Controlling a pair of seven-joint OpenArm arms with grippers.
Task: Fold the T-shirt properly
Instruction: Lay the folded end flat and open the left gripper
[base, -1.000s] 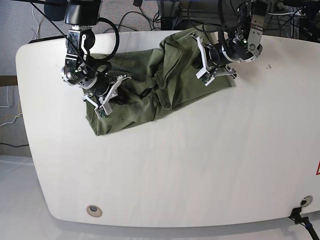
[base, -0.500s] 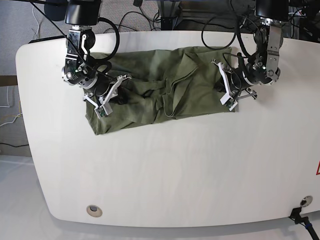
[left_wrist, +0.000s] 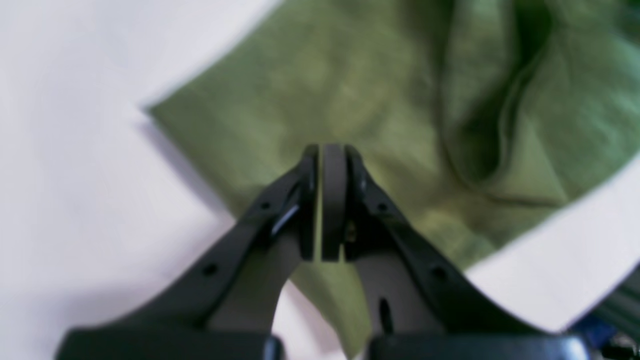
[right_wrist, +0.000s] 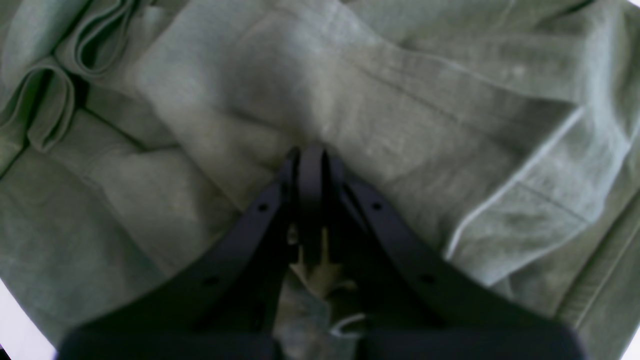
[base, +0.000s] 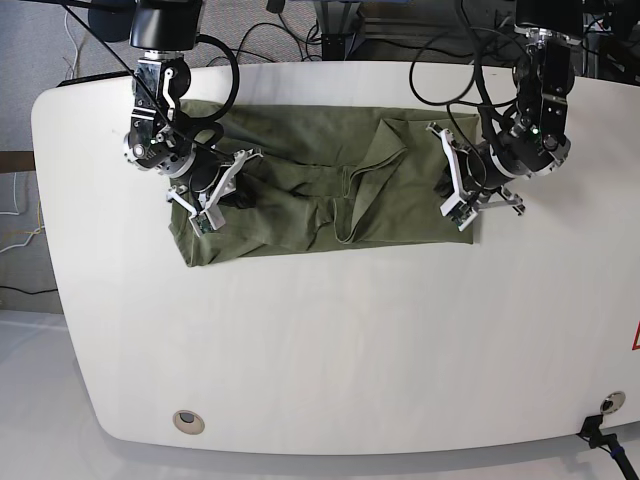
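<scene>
The left gripper (left_wrist: 327, 200) has its jaws clenched together with a strip of the T-shirt (left_wrist: 360, 100) pinched between them near one corner of the cloth. The right gripper (right_wrist: 307, 200) is likewise clenched on a fold of the T-shirt (right_wrist: 350, 90), with cloth bunched up between its fingers. In the base view the T-shirt (base: 300, 190) lies stretched in a long band across the far part of the white bench (base: 350, 350), between the left gripper (base: 462, 200) and right gripper (base: 205, 205). Both wrist views are blurred, and the exact pinch points are hidden behind the fingers.
</scene>
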